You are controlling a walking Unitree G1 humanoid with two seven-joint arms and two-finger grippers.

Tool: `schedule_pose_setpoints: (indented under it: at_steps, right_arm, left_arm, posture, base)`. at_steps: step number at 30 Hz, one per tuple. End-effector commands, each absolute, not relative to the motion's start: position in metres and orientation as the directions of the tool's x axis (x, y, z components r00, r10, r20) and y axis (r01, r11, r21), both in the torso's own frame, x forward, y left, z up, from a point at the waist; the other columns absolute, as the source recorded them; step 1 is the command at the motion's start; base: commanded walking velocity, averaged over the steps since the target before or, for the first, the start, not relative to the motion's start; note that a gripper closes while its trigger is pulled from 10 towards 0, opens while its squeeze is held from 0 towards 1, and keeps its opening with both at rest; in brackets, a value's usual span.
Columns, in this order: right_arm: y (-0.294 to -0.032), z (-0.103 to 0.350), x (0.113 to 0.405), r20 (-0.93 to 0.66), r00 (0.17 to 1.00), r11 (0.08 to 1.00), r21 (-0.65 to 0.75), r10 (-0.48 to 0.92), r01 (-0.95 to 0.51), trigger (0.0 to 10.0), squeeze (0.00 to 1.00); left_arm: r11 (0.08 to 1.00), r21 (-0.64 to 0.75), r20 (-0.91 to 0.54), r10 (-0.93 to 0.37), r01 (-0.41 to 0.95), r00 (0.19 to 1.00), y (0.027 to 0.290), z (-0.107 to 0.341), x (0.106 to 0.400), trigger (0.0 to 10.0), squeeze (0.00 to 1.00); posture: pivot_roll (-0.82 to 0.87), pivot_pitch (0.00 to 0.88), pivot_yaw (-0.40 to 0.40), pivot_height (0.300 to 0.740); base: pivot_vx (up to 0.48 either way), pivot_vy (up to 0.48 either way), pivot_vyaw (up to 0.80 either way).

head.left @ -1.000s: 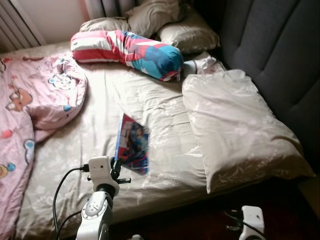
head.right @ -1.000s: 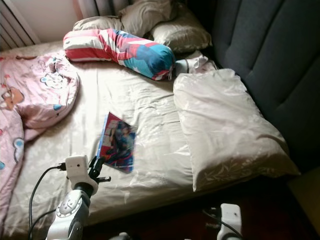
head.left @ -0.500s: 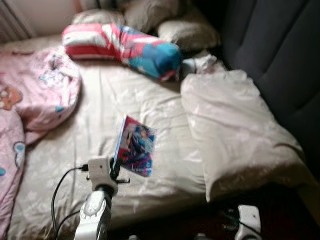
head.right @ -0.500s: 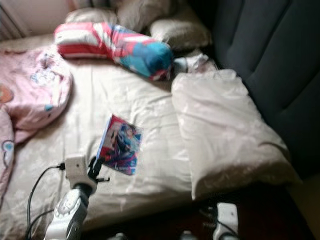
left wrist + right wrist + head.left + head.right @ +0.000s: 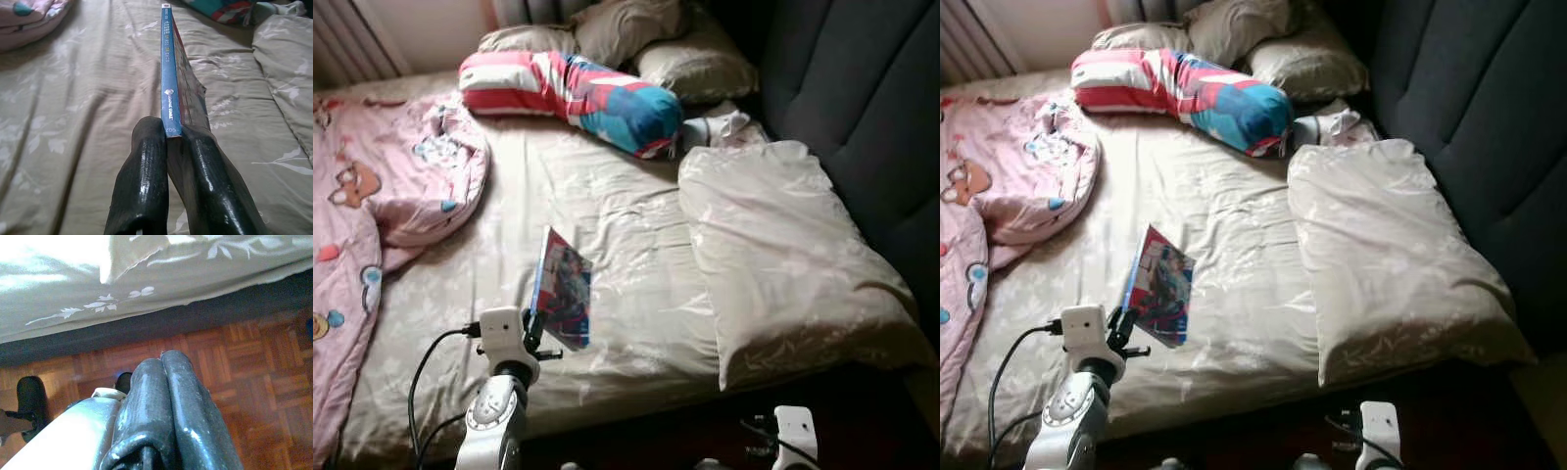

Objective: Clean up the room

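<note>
One thin book with a blue spine and a colourful illustrated cover [image 5: 564,299] is held up off the beige leaf-patterned bedsheet [image 5: 607,206] near the bed's front edge. The left gripper [image 5: 172,134] pinches it at the near end of the spine, one black finger [image 5: 146,171] pressed on each side. The book stands on edge, its covers upright. Its long axis runs straight away from the gripper toward the far side of the bed, the spine facing up in the left wrist view and the picture cover turned toward the robot's right.

The bedding can be counted. One large beige pillow with a pale leaf print [image 5: 783,255] lies to the right of the book, along the dark grey padded headboard [image 5: 862,108]. One long bolster striped in red, white and blue [image 5: 573,93] lies across the far part of the bed. Three smaller beige pillows [image 5: 695,69] are bunched behind it. One pink quilt with cartoon prints [image 5: 382,206] is heaped on the left side. One small white crumpled item [image 5: 720,125] sits between the bolster and the large pillow; what it is cannot be told.

The right gripper [image 5: 164,369] hangs low beside the bed over a reddish parquet floor [image 5: 254,362], its two fingers pressed together with nothing between them.
</note>
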State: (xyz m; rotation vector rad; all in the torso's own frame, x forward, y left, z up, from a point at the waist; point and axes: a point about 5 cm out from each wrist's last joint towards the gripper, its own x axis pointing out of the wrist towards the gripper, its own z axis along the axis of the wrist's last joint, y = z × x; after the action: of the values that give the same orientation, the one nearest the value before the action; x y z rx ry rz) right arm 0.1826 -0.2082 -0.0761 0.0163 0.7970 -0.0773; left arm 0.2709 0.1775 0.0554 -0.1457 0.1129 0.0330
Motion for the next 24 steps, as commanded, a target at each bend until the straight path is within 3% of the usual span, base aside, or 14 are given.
schedule_pose_setpoints:
  at_steps: [1, 21, 24]
  right_arm:
    - [-0.2089, -0.0803, 0.174, -0.733, 0.677, 0.995, -0.002, -0.069, 0.1, 10.0, 0.0]
    - [-0.2084, -0.0808, 0.173, -0.734, 0.676, 0.995, -0.001, -0.067, 0.098, 10.0, 0.0]
    - [-0.2085, -0.0808, 0.1729, -0.734, 0.676, 0.995, -0.001, -0.067, 0.097, 10.0, 0.0]
  left_arm:
    - [0.989, -0.135, -0.099, 0.043, -0.056, 0.994, 0.1821, 0.0581, 0.2708, 10.0, 0.0]
    - [0.991, -0.119, -0.104, 0.055, -0.067, 0.993, 0.1833, 0.0574, 0.2717, 10.0, 0.0]
    - [0.99, -0.109, -0.118, 0.071, -0.084, 0.99, 0.1842, 0.0556, 0.2721, 10.0, 0.0]
  posture:
    - [-0.04, 0.203, 0.038, 0.74]
    - [-0.04, 0.201, 0.037, 0.74]
    - [-0.05, 0.199, 0.036, 0.74]
  base:
    - [0.0, -0.304, 0.0]
    - [0.0, -0.382, 0.0]
    - [0.0, -0.095, 0.0]
